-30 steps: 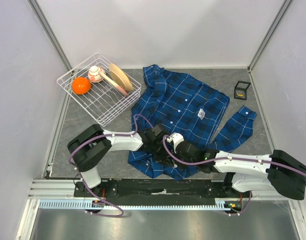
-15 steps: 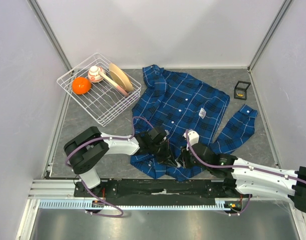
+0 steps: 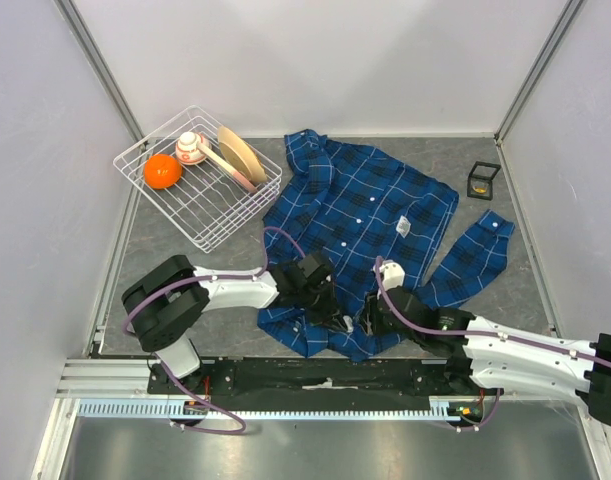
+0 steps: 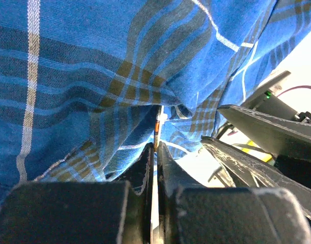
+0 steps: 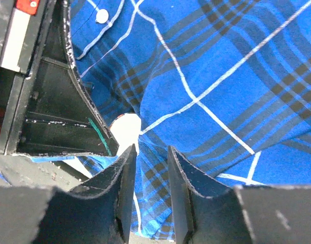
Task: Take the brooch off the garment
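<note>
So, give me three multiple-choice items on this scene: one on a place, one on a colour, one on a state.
1. Where does the white wire basket stand on the table?
A. at the far left
B. at the near right
C. in the middle of the near edge

2. What colour is the round fruit in the basket?
A. green
B. orange
C. purple

3. How does the plaid shirt lie?
A. folded into a neat square
B. hanging from a hook
C. spread open on the table, one sleeve out to the right

Answers:
1 A: the top view shows it by the far left wall.
2 B: it is plainly orange against the white wires.
3 C: the top view shows the button front opened out flat and a sleeve trailing right.
</note>
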